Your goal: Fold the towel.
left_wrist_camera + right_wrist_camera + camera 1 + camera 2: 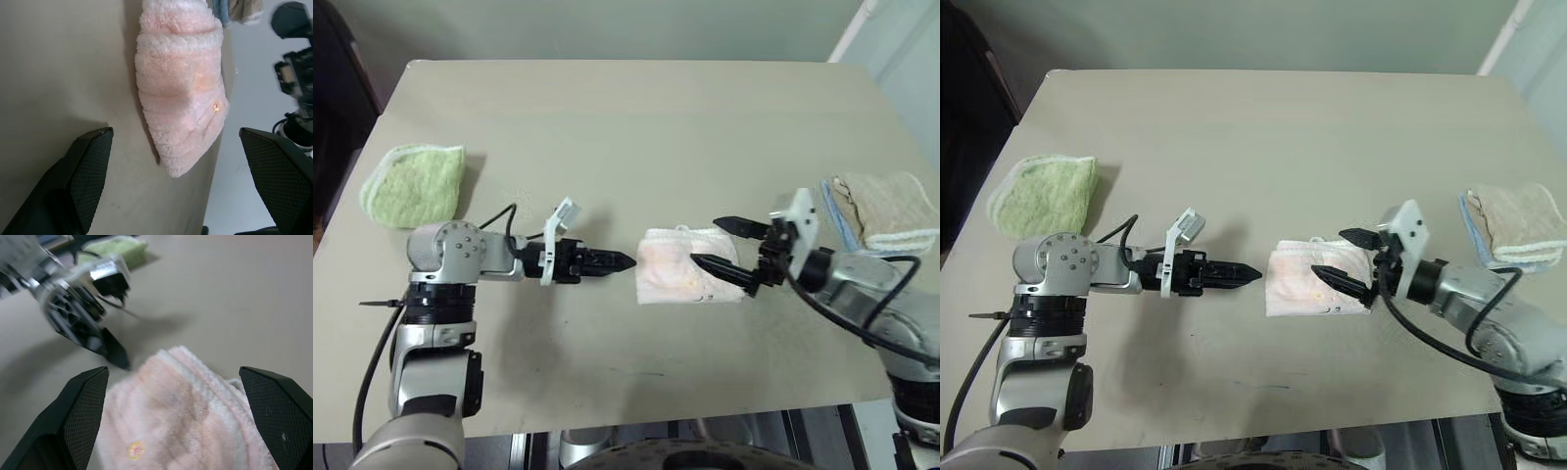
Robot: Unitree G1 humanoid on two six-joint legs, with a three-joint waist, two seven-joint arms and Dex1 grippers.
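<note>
Folding looks about finished: my left fingers and right fingers both stand apart and hold nothing, flanking the towel, a small folded bundle on the table

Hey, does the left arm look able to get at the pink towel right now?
Probably yes: the left gripper, fingers open, points at the folded towel from just beside it, with only bare table between them.
</note>
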